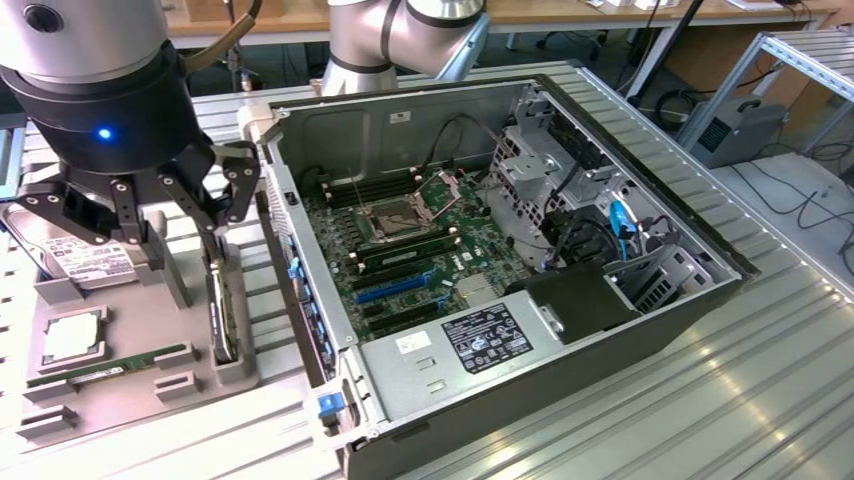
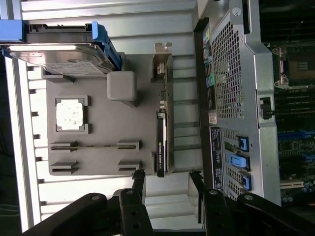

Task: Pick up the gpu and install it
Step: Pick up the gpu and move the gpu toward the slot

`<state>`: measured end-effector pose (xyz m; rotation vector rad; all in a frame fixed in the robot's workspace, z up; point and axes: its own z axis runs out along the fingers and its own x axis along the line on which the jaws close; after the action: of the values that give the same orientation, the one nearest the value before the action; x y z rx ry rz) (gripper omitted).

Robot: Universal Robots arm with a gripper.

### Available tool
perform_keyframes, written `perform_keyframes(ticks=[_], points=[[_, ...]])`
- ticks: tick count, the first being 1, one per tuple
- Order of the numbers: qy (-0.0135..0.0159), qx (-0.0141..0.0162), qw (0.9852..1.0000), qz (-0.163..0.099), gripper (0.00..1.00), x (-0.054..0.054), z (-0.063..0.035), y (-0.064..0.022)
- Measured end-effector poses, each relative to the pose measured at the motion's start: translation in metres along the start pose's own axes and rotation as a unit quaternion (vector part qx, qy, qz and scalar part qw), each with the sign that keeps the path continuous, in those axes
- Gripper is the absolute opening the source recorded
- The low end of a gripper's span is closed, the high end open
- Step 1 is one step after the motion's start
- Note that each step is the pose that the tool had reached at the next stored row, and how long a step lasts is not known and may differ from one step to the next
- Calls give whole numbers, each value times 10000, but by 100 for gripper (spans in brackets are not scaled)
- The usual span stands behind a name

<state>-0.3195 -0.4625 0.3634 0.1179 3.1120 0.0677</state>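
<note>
From the exterior view, my jaws stand wide open and grip nothing. The fingers are spread over a grey fixture on the ribbed table. The gpu stands on edge in a slot of that fixture, below my jaws and under the finger nearer the computer case. I cannot tell whether that finger touches its upper edge. A hard drive sits by my other finger, and farther out from my jaws lie a processor and a RAM stick. The case lies open just beside the fixture, its motherboard facing up.

From the wrist view, my two fingers are well apart with empty space between them. The gpu shows edge-on, a dark blade running straight ahead from the gap between my jaws, nearer one finger than the other. Beyond that finger the fixture carries the RAM stick, the processor and a grey block. Farthest from my jaws it holds the hard drive in a blue carrier. Beyond the other finger is the perforated wall of the case.
</note>
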Motion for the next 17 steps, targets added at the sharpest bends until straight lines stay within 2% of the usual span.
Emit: perform_keyframes(ticks=[17], points=[[0, 0, 10000, 0, 48, 7, 85, 65]])
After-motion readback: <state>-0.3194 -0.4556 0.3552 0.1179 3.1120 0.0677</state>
